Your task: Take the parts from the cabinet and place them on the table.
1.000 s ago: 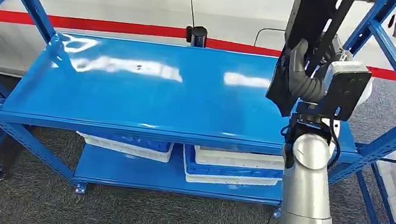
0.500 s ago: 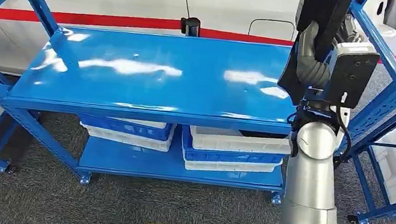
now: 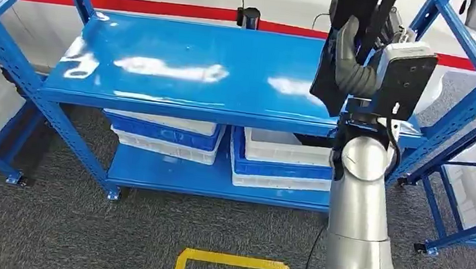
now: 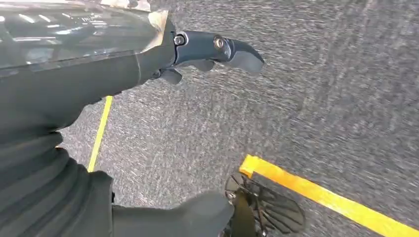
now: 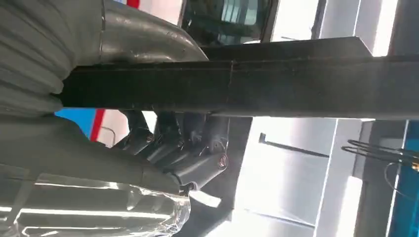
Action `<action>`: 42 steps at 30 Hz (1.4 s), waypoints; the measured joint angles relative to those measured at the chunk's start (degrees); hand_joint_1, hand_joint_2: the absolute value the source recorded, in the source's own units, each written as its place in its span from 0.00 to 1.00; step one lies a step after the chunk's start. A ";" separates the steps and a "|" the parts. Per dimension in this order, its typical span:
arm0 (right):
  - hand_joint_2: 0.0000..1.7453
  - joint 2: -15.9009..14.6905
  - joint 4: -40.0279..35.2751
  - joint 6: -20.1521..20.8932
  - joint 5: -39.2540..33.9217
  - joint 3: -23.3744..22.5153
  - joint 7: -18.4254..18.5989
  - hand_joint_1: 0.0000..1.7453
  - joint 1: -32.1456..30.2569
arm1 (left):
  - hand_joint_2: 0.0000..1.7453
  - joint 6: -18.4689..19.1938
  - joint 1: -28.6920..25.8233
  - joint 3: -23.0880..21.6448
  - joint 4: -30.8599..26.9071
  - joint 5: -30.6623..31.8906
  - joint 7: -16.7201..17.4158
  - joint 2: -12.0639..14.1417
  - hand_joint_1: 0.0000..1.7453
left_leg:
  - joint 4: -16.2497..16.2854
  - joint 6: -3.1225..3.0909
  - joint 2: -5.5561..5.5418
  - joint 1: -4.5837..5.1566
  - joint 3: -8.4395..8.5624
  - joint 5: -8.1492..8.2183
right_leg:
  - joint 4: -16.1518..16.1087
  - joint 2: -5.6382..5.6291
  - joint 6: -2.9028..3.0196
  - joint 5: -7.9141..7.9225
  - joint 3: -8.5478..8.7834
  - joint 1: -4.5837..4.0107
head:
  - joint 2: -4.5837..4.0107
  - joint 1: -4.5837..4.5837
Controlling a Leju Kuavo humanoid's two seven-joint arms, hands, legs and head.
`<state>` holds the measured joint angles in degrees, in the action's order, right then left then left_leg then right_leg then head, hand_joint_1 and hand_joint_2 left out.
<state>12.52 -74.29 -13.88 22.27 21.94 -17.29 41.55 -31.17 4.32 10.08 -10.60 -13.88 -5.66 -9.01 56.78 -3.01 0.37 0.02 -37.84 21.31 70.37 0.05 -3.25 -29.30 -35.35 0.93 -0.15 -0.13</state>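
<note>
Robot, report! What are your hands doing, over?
Right hand grips black part, raised over blue shelf. Left hand hangs open, holding nothing. Nothing in the way.

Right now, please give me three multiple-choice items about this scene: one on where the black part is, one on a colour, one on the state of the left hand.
1. Where is the black part?
A. Lying on the top shelf
B. Held up in the right hand
C. In a bin on the lower shelf

2. What colour is the rack's top shelf?
A. Blue
B. Grey
C. Yellow

3. What state is the left hand in?
A. Gripping a bin
B. Holding a black part
C. Holding nothing, over the carpet

Key: 1 B, the right hand grips it, raised above the shelf. 2 A, the surface is glossy blue. 3 C, its fingers are apart with only carpet beyond them.
</note>
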 joint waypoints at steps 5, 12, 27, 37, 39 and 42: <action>1.00 1.33 0.31 0.00 -1.66 -0.37 -3.02 1.00 -0.96 | 1.00 -0.70 0.12 0.13 0.00 0.79 1.79 -0.13 0.00 | 0.03 1.42 0.15 0.08 -2.12 -3.33 | -14.47 -0.09 1.65 -1.96 8.44 -0.91 | 0.00 -0.09; 1.00 1.99 -1.11 -1.11 -2.42 -1.14 -4.46 1.00 -6.64 | 1.00 -1.18 -0.25 0.11 0.04 2.73 5.46 0.22 0.00 | 17.53 3.79 -0.38 -0.96 -5.81 10.29 | -14.36 0.26 3.68 2.61 4.71 0.15 | 0.00 -0.55; 1.00 -1.37 -6.01 -2.88 -2.40 -3.74 -6.58 1.00 -18.64 | 1.00 2.60 0.00 -2.89 0.04 7.96 4.02 1.11 0.00 | 1.30 -0.15 -0.43 -0.59 1.98 2.88 | 3.96 0.01 1.17 -5.26 -6.17 0.59 | 0.00 -0.07; 1.00 -2.14 -8.50 -0.41 -5.73 -4.66 -8.54 1.00 -25.86 | 1.00 3.50 0.34 -4.09 0.13 8.59 1.71 2.32 0.00 | -0.14 2.31 -0.40 0.00 -2.75 -4.47 | -14.77 0.01 2.50 -1.79 8.82 -0.60 | 0.00 -0.26; 1.00 -2.01 -8.31 0.04 -6.34 -4.72 -8.65 1.00 -26.35 | 1.00 3.41 0.32 -4.15 0.20 8.39 1.95 2.45 0.00 | 2.74 2.95 -0.58 -0.41 -4.30 1.61 | -14.79 0.18 3.76 -0.12 7.79 0.04 | 0.00 -0.64; 1.00 -2.03 -8.13 0.17 -6.47 -4.74 -8.76 1.00 -26.90 | 1.00 3.39 0.35 -4.17 0.20 8.33 1.99 2.56 0.00 | 15.88 4.06 -0.54 -0.74 -6.31 10.21 | -14.45 0.36 4.00 1.81 5.41 -0.19 | 0.00 -0.96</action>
<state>10.49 -82.42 -13.70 15.80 17.20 -26.05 14.65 -27.78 4.67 5.90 -10.40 -5.55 -3.67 -6.45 72.66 1.05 -0.17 -0.72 -44.16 31.52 55.92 0.41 0.75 -27.48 -29.94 0.74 -0.15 -1.09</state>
